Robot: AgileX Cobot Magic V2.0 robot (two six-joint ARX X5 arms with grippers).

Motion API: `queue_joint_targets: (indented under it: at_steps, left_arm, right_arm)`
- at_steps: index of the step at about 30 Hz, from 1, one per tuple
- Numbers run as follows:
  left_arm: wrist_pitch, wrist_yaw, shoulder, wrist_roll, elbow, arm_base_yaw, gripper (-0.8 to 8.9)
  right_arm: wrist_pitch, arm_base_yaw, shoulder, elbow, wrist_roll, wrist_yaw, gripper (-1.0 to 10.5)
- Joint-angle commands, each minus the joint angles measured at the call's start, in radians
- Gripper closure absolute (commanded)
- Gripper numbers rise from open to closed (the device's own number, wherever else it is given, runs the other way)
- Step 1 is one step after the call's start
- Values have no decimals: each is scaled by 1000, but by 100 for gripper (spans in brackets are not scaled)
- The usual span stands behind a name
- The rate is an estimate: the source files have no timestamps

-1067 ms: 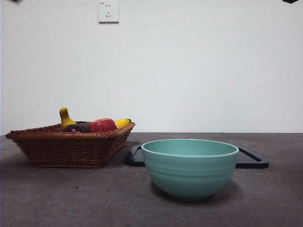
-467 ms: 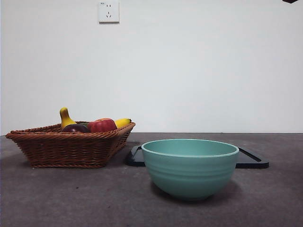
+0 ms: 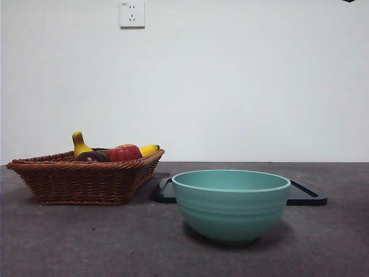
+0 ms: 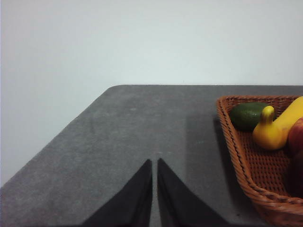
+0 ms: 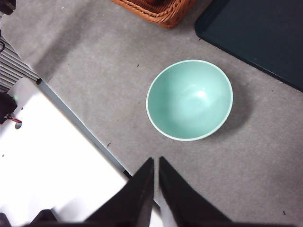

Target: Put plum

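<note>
The plum [image 3: 91,156], dark maroon and glossy, lies in the wicker basket [image 3: 81,182] at the left of the table, beside a red apple [image 3: 124,153]. Only a dark sliver of the plum [image 4: 296,174] shows in the left wrist view, at the picture's edge. My left gripper [image 4: 155,165] hovers over bare table beside the basket [image 4: 246,165], jaws shut and holding nothing. High above the table, my right gripper [image 5: 156,163] is also shut and empty, short of the green bowl [image 5: 189,99]. In the front view only a black tip [image 3: 349,1] of an arm shows.
A yellow banana [image 3: 81,144] and a green avocado [image 4: 248,115] share the basket. The mint-green bowl [image 3: 230,205] stands at the front centre, and a flat black tray [image 3: 308,196] lies behind it. A white bench [image 5: 47,156] borders the table.
The black arm tip at the front view's top left corner has left the picture. The tip at the top right has drawn further up. The fruit, bowl and tray have not moved.
</note>
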Motion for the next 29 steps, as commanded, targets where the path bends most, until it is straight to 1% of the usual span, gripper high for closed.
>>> queue_joint_targets:
  at_steps: [1, 9, 29]
  left_arm:
    - [-17, -5, -19, -3, -21, 4, 799]
    - [-184, -6, -38, -3, -21, 4, 799]
    - [-183, -6, -38, -3, -21, 4, 799]
  right_arm:
    - [10, 7, 6, 13, -8, -2, 942]
    - [10, 7, 6, 13, -8, -2, 942]
    - [10, 7, 6, 13, -8, -2, 942]
